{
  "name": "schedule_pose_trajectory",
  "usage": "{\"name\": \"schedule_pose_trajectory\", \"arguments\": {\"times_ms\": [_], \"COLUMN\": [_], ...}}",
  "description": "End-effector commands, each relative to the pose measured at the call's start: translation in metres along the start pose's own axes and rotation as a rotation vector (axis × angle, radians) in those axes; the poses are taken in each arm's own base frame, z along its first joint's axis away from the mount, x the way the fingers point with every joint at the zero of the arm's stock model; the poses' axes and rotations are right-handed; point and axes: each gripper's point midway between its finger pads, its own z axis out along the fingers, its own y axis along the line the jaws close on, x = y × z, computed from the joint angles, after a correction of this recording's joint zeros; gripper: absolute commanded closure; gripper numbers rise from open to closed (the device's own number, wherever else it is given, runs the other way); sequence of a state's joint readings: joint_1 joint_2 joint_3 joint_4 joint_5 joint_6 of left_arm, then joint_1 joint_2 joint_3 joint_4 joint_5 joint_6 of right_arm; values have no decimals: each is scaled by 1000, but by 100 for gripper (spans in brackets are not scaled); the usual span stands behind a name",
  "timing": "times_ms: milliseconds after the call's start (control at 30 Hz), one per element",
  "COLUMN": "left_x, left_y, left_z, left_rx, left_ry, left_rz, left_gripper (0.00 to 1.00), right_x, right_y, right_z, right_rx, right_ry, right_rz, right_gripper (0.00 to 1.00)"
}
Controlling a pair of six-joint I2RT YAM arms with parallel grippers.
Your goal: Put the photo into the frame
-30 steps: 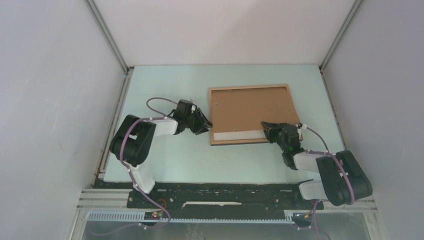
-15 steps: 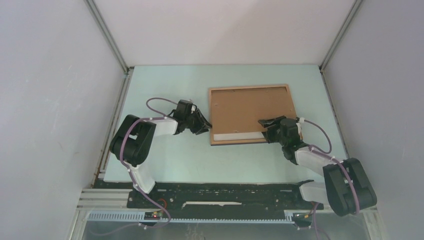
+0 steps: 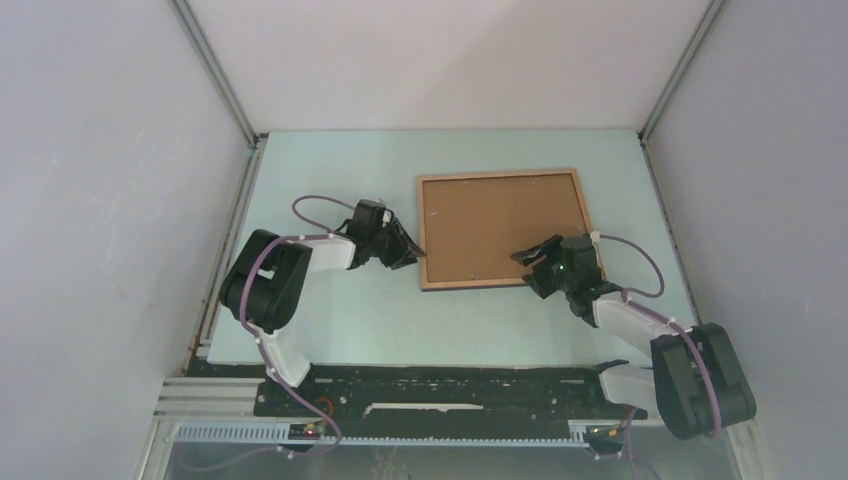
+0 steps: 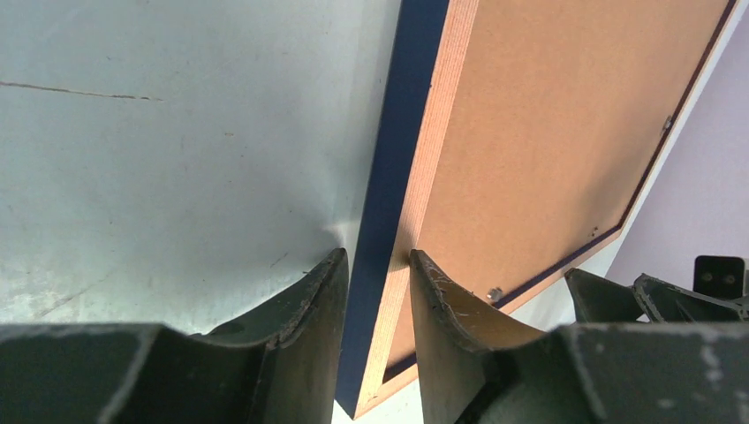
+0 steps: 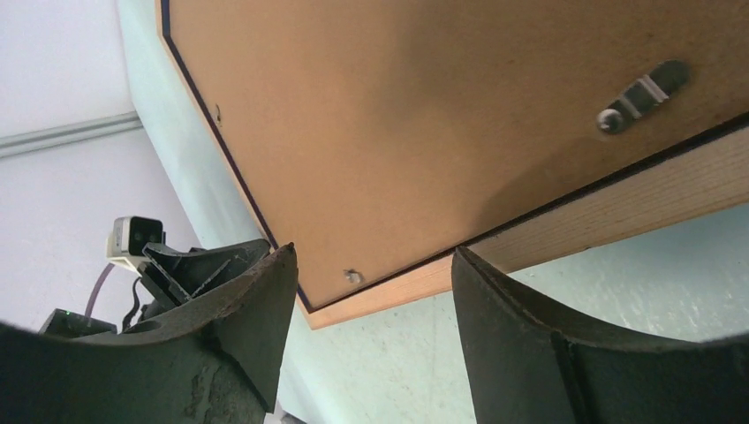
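Note:
The frame [image 3: 500, 174] lies wood face up on the pale green table, with the brown backing board [image 3: 498, 225] flat inside it. The photo is hidden. My left gripper [image 3: 412, 252] is at the frame's near-left corner. In the left wrist view its fingers [image 4: 331, 291] stand on either side of the frame's navy-and-wood edge [image 4: 389, 177], shut on it. My right gripper [image 3: 530, 268] hovers over the frame's near edge, towards the right. In the right wrist view that gripper [image 5: 373, 252] is open and holds nothing, with the frame's wooden rim [image 5: 618, 216] and the board [image 5: 424, 132] just beyond it.
A small metal turn clip [image 5: 640, 93] sits on the backing board near the rim. White walls close in the table [image 3: 330, 320] on three sides. A metal rail [image 3: 215, 290] runs along the left edge. The arm bases stand at the near edge.
My right gripper opened and let go of the backing board. The board dropped flat into the frame and covered the white strip beneath it. The left gripper stayed at the frame's corner.

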State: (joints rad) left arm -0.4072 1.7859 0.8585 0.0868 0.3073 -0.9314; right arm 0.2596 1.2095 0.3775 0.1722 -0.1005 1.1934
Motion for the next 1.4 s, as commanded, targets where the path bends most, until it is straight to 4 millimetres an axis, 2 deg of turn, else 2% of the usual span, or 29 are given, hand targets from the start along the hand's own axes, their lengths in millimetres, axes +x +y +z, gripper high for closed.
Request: {"name": "schedule_pose_trajectory", "arguments": {"times_ms": [0,233,367,500,600,667,733,867,1067,1233,1367], "left_x": [-1,-6,-15,-26,-32,-34,-37,-48,-70,-84,-94], "left_y": [11,9,0,-9,-19,-24,-32,-50,-73,-78,-78], "left_z": [-3,-8,-18,-31,-41,-45,-52,-73,-119,-147,-160], "left_rx": [-47,-51,-44,-41,-22,-14,3,44,149,221,242], "left_ry": [-15,-39,-78,-120,-151,-157,-172,-234,-387,-473,-529], "left_rz": [18,45,90,149,188,204,224,273,297,305,302], "left_gripper": [59,60,59,52,44,41,40,37,32,26,22], "right_x": [-8,-3,1,5,0,-7,-4,19,71,123,149], "right_y": [25,31,39,55,50,52,57,67,86,93,90], "right_z": [-6,-12,-17,-22,-24,-23,-20,-5,26,46,50], "right_rx": [-53,-48,-72,-142,-102,-74,-65,-52,-32,-9,-3], "right_ry": [-8,0,27,83,116,136,203,339,486,577,615], "right_rz": [-89,-194,-341,-511,-596,-648,-701,-771,-780,-824,-872], "right_gripper": [28,28,28,27,23,21,20,18,17,22,22]}}
